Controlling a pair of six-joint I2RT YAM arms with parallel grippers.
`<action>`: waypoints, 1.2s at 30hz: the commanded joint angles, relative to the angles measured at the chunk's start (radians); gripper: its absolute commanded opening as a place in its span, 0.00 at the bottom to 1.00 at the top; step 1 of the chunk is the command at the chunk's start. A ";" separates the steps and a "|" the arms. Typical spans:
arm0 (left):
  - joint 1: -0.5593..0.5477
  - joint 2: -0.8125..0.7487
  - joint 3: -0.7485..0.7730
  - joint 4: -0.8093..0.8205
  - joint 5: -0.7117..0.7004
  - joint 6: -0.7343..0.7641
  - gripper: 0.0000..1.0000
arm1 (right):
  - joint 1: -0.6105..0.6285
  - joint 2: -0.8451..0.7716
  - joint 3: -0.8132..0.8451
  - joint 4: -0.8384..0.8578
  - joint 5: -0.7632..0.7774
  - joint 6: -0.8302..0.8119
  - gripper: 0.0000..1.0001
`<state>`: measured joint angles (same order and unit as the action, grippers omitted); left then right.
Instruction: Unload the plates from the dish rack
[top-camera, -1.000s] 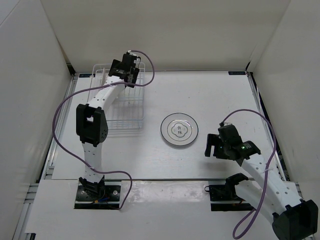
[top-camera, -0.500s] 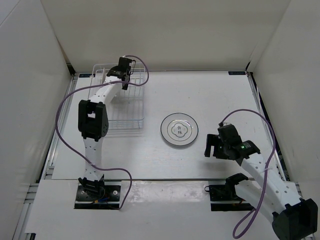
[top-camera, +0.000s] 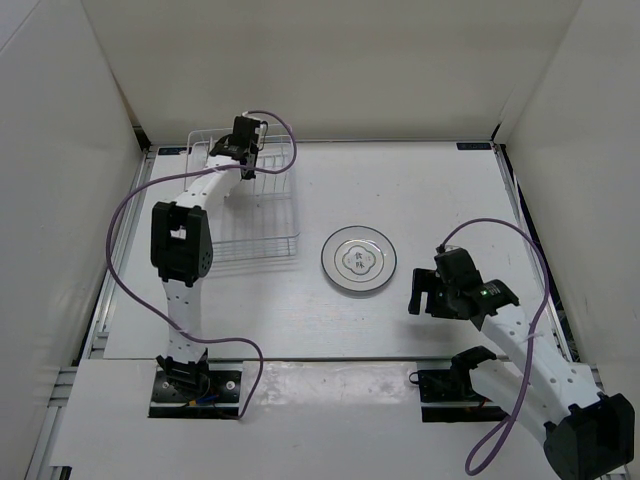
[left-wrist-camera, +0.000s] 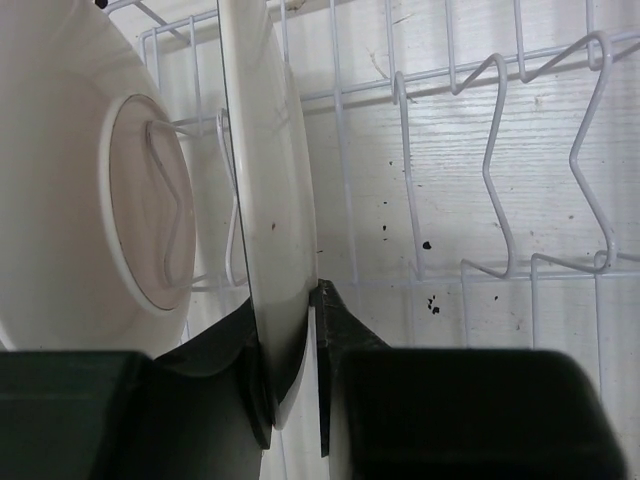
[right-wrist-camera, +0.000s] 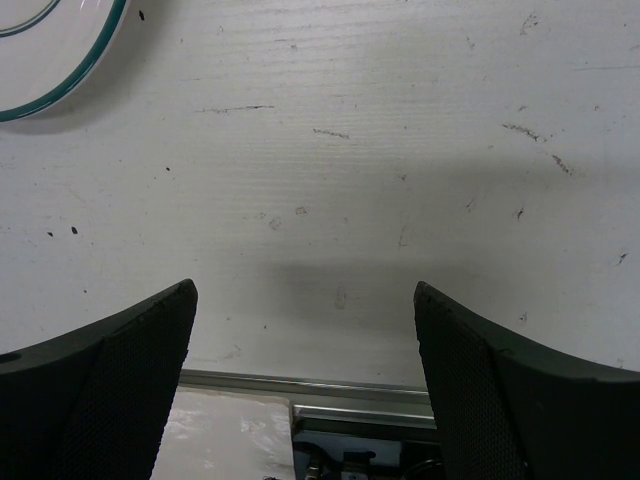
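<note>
At the upper left of the overhead view, the left pincer (top-camera: 243, 140) is sitting over the dish rack (top-camera: 262, 240). Its wrist view shows it clenching the rim of an upright plate (left-wrist-camera: 270, 180), one finger pressing each face. A second plate (left-wrist-camera: 80, 200) is standing just beside it on the left, underside showing. A third plate (top-camera: 359, 262) is lying flat mid-counter (top-camera: 450, 200), and the right pincer (top-camera: 425, 290) is hanging released at lower right, grasping nothing. The hold is covering only a narrow strip of edge, so the plate may be prone to swinging or slipping on the lift. Its rim could also snag a divider prong, dragging the light rack or knocking its neighbour.
</note>
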<state>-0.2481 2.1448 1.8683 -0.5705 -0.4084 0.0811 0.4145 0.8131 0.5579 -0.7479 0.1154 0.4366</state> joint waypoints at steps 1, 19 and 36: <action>-0.011 -0.117 -0.004 0.049 -0.056 0.048 0.11 | 0.004 0.001 -0.004 0.021 -0.014 -0.012 0.90; -0.017 -0.375 0.071 -0.009 0.023 0.037 0.10 | 0.001 -0.092 0.149 -0.135 0.003 0.005 0.90; -0.686 -0.625 -0.469 0.254 -0.006 0.402 0.03 | 0.001 -0.403 0.490 -0.505 0.352 -0.027 0.89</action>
<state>-0.8715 1.5246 1.4570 -0.4076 -0.2836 0.3195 0.4145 0.4503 1.0622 -1.1618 0.3134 0.4355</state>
